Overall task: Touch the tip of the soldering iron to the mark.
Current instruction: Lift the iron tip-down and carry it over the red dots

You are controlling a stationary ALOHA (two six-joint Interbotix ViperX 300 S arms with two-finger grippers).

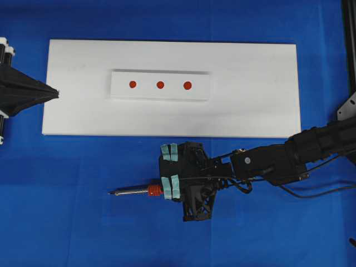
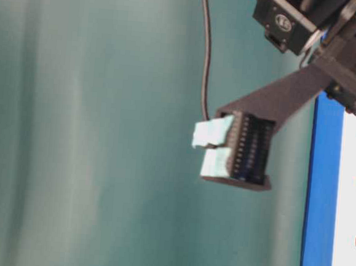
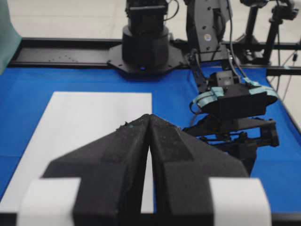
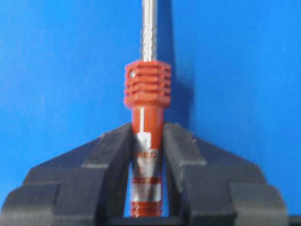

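Note:
The soldering iron (image 1: 133, 191) lies on the blue cloth in front of the white board, with its silver tip pointing left. My right gripper (image 1: 167, 188) is shut on its orange-red handle just behind the ribbed collar (image 4: 147, 84); in the right wrist view the jaws (image 4: 147, 136) press both sides of the handle. Three red marks (image 1: 160, 85) sit in a row on a raised white strip (image 1: 119, 92). The iron's tip is well in front of them. My left gripper (image 1: 55, 92) is shut and empty at the board's left edge, with its tips (image 3: 149, 117) together.
The white board (image 1: 256, 111) covers the far half of the blue cloth. The right arm (image 1: 278, 161) reaches in from the right, and the iron's black cord (image 1: 311, 192) trails beside it. The right arm's base (image 3: 146, 47) stands beyond the board's far end.

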